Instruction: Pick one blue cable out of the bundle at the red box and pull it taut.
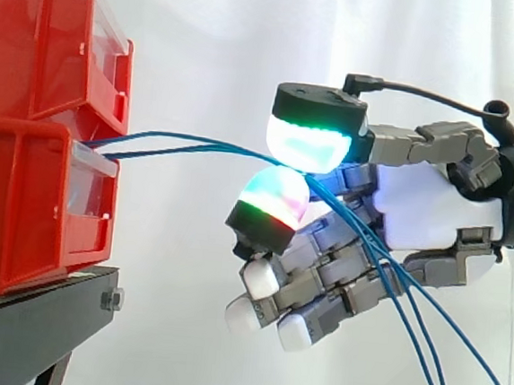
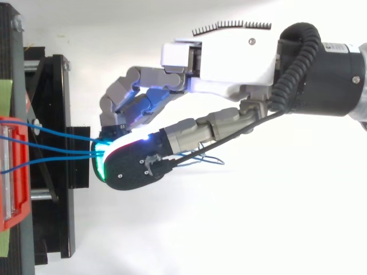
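Apparently level blue cable [image 1: 181,135] toward box [image 1: 22,199]

No readable text or numbers (labels included) anywhere.

Setting: robotics lab test station. Evidence: white curtain [image 1: 205,62] backdrop; stacked red storage bins [image 1: 28,136] on black stand [image 1: 40,304]; robot arm [image 2: 332,74].
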Controlling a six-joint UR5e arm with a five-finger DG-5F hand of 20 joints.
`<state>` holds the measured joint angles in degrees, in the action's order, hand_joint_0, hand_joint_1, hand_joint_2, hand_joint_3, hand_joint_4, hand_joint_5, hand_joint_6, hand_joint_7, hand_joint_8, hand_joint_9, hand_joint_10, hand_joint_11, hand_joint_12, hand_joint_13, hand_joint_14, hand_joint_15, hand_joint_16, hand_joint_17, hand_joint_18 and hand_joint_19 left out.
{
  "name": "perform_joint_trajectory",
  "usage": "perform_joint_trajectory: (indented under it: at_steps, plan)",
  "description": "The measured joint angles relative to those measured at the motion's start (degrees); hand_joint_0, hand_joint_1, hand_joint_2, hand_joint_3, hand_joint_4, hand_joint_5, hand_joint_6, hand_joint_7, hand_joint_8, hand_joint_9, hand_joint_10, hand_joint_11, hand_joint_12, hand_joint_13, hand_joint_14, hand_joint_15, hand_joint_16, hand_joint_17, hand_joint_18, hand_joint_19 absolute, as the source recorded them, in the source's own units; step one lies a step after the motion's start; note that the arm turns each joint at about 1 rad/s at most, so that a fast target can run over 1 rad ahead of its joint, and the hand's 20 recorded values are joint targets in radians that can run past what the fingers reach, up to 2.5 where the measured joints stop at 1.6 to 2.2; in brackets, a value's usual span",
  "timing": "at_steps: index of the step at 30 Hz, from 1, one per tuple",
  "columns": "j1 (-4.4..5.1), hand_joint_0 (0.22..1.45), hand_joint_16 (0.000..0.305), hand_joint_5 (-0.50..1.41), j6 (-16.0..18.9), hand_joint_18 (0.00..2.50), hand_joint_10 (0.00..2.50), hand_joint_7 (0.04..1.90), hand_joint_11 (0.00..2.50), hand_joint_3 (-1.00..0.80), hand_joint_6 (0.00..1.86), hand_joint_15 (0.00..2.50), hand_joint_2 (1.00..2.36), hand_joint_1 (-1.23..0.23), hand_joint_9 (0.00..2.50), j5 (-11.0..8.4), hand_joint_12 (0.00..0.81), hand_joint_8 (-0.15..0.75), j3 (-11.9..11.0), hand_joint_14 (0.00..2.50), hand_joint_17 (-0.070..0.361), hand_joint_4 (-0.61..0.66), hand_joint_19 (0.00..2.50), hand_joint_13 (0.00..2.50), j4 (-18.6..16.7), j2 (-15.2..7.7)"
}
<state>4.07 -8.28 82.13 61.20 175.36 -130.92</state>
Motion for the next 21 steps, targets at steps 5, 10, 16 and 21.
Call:
perform_joint_trajectory:
  at_steps: [5, 10, 16, 21]
  plan:
    - [-0.19, 0.64, 0.053, -0.17, -1.1, 0.56, 0.01, 0.95, 0.67, -0.14, 0.84, 0.24, 1.02, -0.77, 0.86, -0.05, 0.37, 0.389, -0.5, 0.01, 0.118, 0.33, 0.32, 0.52, -0.1, 0.0]
    - [-0.43, 0.65, 0.052, -0.17, -1.9, 0.56, 0.01, 0.95, 0.68, -0.15, 0.84, 0.24, 1.02, -0.78, 0.87, -0.11, 0.368, 0.396, -0.7, 0.01, 0.117, 0.33, 0.31, 0.52, -0.1, 0.0]
    - [-0.84, 0.65, 0.051, -0.18, -2.6, 0.54, 0.02, 0.92, 0.7, -0.18, 0.85, 0.24, 1.02, -0.79, 0.86, -0.12, 0.36, 0.393, -0.8, 0.01, 0.115, 0.31, 0.33, 0.51, -0.2, 0.0]
    - [-0.98, 0.65, 0.051, -0.18, -2.9, 0.54, 0.02, 0.91, 0.73, -0.2, 0.85, 0.24, 1.02, -0.78, 0.87, -0.13, 0.358, 0.392, -0.8, 0.01, 0.115, 0.31, 0.33, 0.51, -0.5, 0.0]
